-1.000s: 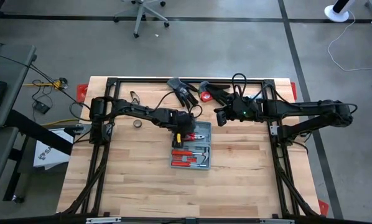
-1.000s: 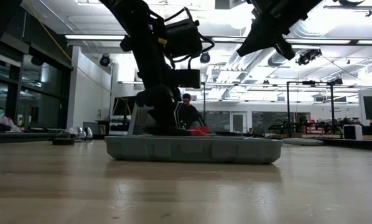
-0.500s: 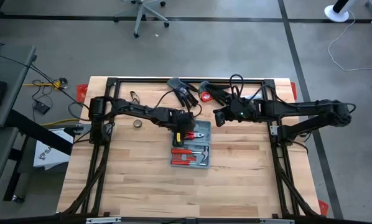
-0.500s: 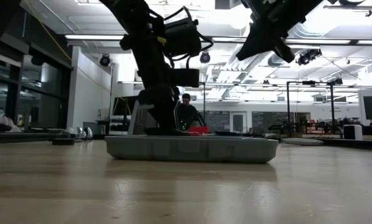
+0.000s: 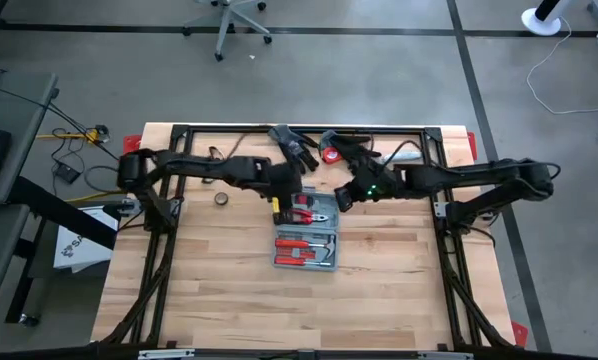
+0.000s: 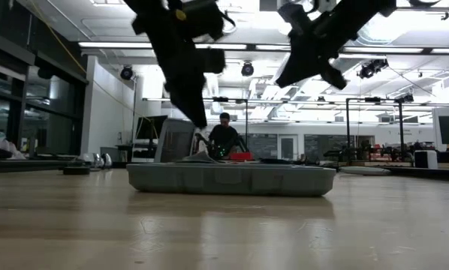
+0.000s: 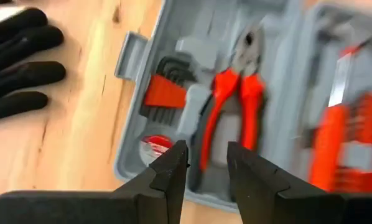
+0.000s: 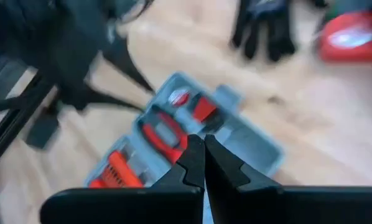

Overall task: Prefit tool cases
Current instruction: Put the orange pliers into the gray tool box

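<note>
- One tool case point(image 5: 307, 237) lies open and flat near the middle of the desk point(image 5: 209, 290), its grey moulded halves showing red-handled tools (pliers point(image 7: 232, 115) among them).
- The left gripper point(image 5: 276, 206) hangs just above the case's far-left corner, its fingers point(image 7: 168, 171) parted by a narrow gap and holding nothing.
- The right gripper point(image 5: 343, 196) hovers beside the case's far-right corner, apart from it; its fingers point(image 8: 192, 158) are pressed together, empty.
- Black gloves point(image 5: 295, 147) and a red object point(image 5: 331, 154) lie along the desk's far edge.
</note>
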Tool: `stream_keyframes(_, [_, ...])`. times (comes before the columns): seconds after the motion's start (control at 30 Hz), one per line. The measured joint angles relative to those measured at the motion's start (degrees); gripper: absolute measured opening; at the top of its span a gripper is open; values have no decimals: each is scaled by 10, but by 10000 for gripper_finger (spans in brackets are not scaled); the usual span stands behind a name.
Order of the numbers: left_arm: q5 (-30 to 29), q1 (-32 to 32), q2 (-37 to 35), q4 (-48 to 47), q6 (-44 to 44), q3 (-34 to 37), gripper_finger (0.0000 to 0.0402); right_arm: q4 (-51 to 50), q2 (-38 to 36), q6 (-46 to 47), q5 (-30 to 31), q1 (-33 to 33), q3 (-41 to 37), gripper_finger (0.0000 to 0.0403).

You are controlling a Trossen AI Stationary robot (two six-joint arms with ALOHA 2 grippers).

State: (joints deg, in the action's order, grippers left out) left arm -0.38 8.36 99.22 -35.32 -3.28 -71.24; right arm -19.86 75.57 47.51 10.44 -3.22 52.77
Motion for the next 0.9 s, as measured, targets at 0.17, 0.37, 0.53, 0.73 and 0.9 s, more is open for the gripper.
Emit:
stream_keyframes(0.17, [27, 0, -99, 34, -58, 51, 106, 76, 75, -10, -82, 0, 0, 0])
stream_keyframes(0.37, [28, -2, -203, 35, -117, 114, 106, 187, 180, 1, -143, -1, 0, 0])
stream_keyframes(0.53, [17, -12, -244, 39, -169, 152, 106, 225, 255, 11, -165, -1, 0, 0])
stream_keyframes(0.73, [12, -37, -249, 47, -211, 177, 106, 233, 311, 45, -178, -1, 3, 0])
stream_keyframes(0.9, [8, -52, -247, 61, -221, 195, 106, 239, 300, 47, -174, 6, 1, 0])
